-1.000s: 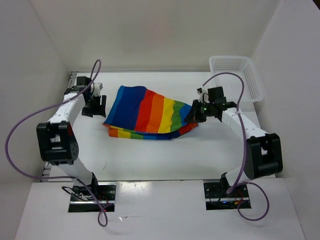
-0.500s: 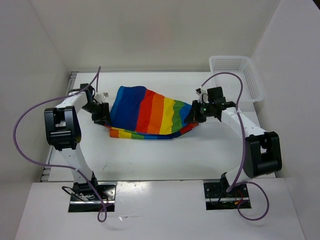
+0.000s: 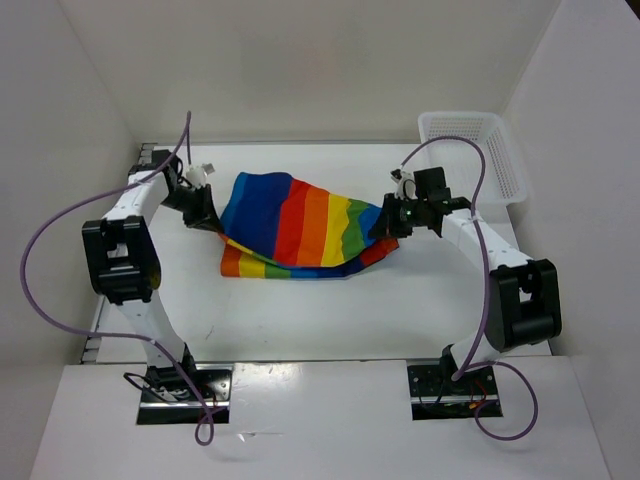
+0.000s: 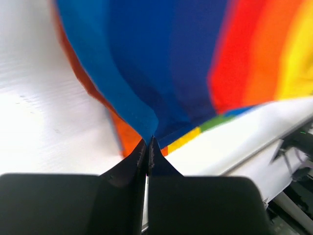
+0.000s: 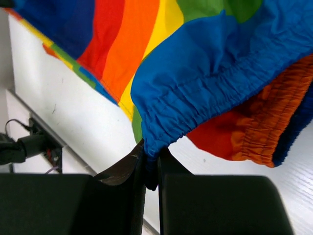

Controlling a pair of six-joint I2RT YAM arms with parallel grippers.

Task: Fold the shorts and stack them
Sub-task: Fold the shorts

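Observation:
The rainbow-striped shorts (image 3: pixel 300 228) hang stretched between both arms over the middle of the table, their lower layer resting on it. At their left blue corner my left gripper (image 3: pixel 208 217) is shut on the shorts; in the left wrist view its jaws pinch the blue fabric tip (image 4: pixel 148 139). On the right, my right gripper (image 3: pixel 385 226) is shut on the gathered blue waistband (image 5: pixel 195 105), with its own jaws closed around that edge (image 5: pixel 151 152). Red and orange inner fabric (image 5: pixel 254 129) hangs below the waistband.
A white mesh basket (image 3: pixel 490 150) stands at the back right corner of the table. White walls close in the table on the left, back and right. Purple cables loop from both arms.
My left gripper has moved right from beside the shorts to their blue corner and closed on it. The right gripper has kept its grip and place.

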